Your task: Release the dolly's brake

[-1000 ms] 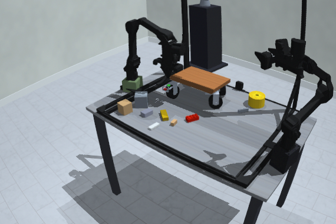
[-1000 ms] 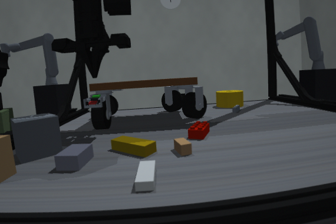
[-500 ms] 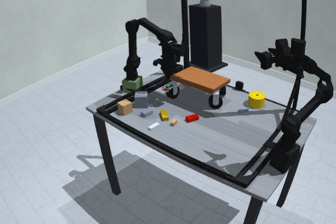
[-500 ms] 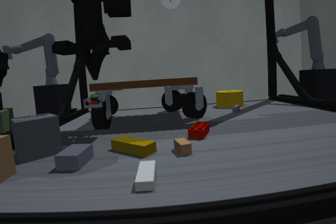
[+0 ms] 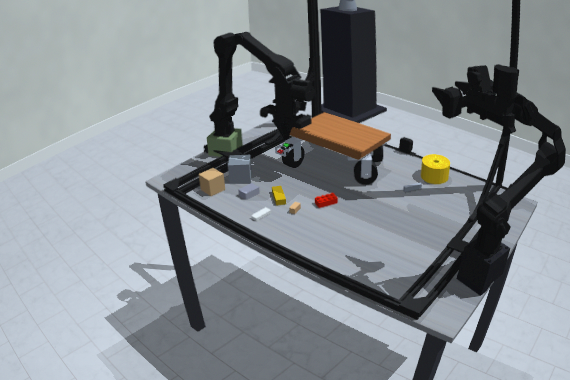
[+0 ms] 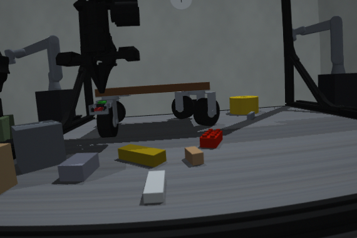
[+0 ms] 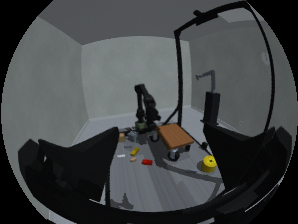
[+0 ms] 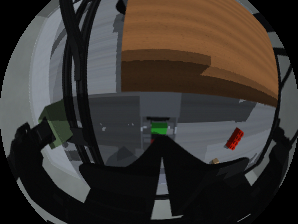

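The dolly (image 5: 340, 133) has a wooden deck on black casters and stands at the back of the table. The brake pedal on its front-left caster shows a green end (image 5: 286, 145) and a red end (image 6: 99, 108). My right gripper (image 6: 101, 90) is shut and empty. It points straight down with its tips just above the green end (image 6: 101, 102), beside the deck's corner. In the right wrist view the shut fingers sit right over the green end (image 8: 158, 124). My left gripper (image 5: 441, 96) is open and empty, raised high at the far side, well away from the dolly.
A yellow cylinder (image 5: 435, 168) stands to the right of the dolly. A grey box (image 5: 239, 168), tan cube (image 5: 211, 181), yellow block (image 5: 279, 195), red brick (image 5: 326, 199) and white block (image 5: 260, 213) lie in front of it. A black frame rail edges the table.
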You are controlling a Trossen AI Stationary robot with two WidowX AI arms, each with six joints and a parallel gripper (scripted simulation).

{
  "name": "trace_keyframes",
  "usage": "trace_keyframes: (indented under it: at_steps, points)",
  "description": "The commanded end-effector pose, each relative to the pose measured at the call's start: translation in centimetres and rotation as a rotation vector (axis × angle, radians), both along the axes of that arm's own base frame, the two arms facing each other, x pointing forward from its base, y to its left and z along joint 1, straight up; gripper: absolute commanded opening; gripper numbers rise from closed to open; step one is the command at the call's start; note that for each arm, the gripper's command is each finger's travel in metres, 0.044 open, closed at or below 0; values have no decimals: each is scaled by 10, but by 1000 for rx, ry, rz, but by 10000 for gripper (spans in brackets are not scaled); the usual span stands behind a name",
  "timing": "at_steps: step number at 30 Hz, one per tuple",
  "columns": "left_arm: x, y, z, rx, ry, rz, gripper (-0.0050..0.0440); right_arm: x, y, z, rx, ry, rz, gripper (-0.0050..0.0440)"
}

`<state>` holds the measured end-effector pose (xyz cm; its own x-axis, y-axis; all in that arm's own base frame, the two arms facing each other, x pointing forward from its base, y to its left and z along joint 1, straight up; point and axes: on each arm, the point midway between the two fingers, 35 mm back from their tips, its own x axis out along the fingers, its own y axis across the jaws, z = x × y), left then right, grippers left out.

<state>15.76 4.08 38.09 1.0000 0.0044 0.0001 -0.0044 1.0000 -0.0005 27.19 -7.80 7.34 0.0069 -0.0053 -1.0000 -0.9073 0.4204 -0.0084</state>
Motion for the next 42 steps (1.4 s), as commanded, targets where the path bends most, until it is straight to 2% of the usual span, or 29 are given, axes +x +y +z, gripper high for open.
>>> trace_keyframes:
  at_steps: [1, 36, 40, 42]
  points:
    - [0, -1, 0, 0, 0, -4, 440, -1, 1, -5, 5, 7, 2, 0]
    - [0, -1, 0, 0, 0, -4, 440, 0, 2, -24, 5, 7, 2, 0]
    - [0, -1, 0, 0, 0, -4, 440, 0, 2, -24, 5, 7, 2, 0]
    - [0, -1, 0, 0, 0, -4, 440, 1, 2, -16, 5, 7, 2, 0]
